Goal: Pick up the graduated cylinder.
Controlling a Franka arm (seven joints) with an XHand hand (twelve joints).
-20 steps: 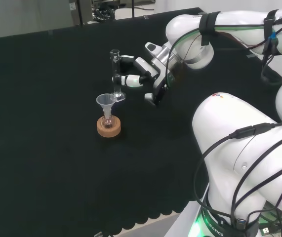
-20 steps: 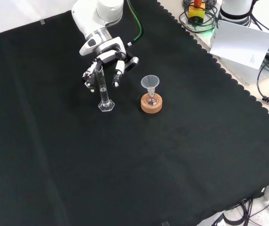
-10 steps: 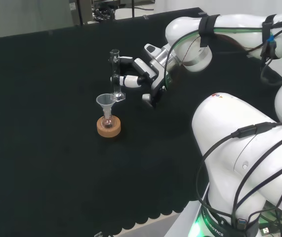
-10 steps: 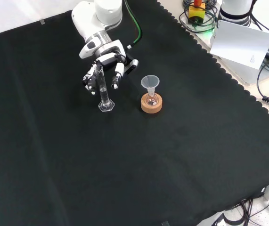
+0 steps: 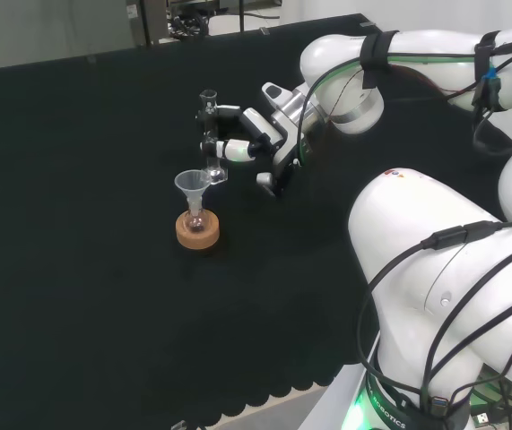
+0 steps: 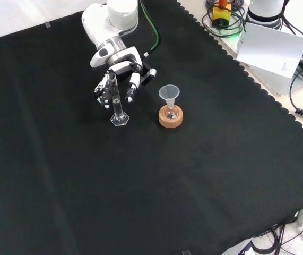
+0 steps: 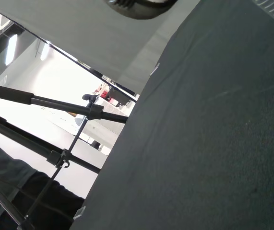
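The tall, slender clear-glass graduated cylinder [image 6: 117, 106] stands upright on its flat hexagonal foot on the black cloth of the bench [image 6: 204, 175], its narrow tube rising into the black and white hand [image 6: 120, 79] that reaches in from the view's top in the front view. In the head view the cylinder [image 5: 210, 134] stands just left of the hand [image 5: 256, 143], and the fingers [image 5: 224, 150] look curled about the upper half of the tube, with one a little below its rim; whether they press the glass or only ring it I cannot tell for sure. Taking it high up likely keeps the palm clear of the cloth and of the neighbour, though a smooth, thin tube held well above its foot could tip or slip as it rises. The foot appears to rest on the cloth, so the lift seems not yet begun. Just beside it, to the right in the front view, a small clear flask with a clear funnel [image 6: 169, 93] in its neck sits in a round cork ring stand [image 6: 171, 118], apart from the cylinder.
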